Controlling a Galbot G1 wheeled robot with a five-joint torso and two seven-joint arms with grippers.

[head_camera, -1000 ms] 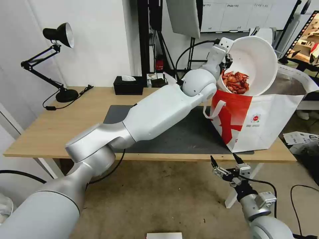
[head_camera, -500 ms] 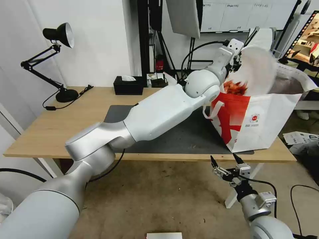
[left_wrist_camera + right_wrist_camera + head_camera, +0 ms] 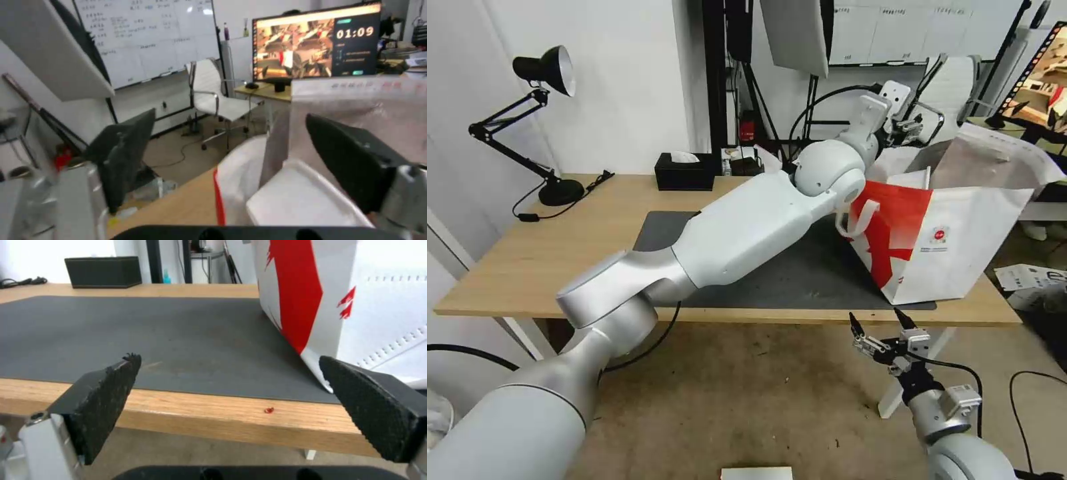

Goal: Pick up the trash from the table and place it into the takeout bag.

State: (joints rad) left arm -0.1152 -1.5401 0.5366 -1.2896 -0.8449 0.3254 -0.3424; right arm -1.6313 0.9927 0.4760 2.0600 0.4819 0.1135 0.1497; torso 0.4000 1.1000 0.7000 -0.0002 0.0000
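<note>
- Red-and-white takeout bag stands at the desk's right end, near its front edge; your left gripper hangs over its mouth, jaws wide apart, holding nothing.
- White tray-like trash lies inside the bag: drop looks done.
- Right gripper waits just above table height in front of the desk's front edge, spread wide and holding nothing.
- Next, back the left arm clear.

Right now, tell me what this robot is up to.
The left arm is stretched across the table with the left gripper open and empty above the mouth of the takeout bag, which stands on the dark mat at the table's right end. White packaging lies inside the bag. The right gripper is held open and idle just above table height in front of the table's front edge. A black tissue box sits at the back.
</note>
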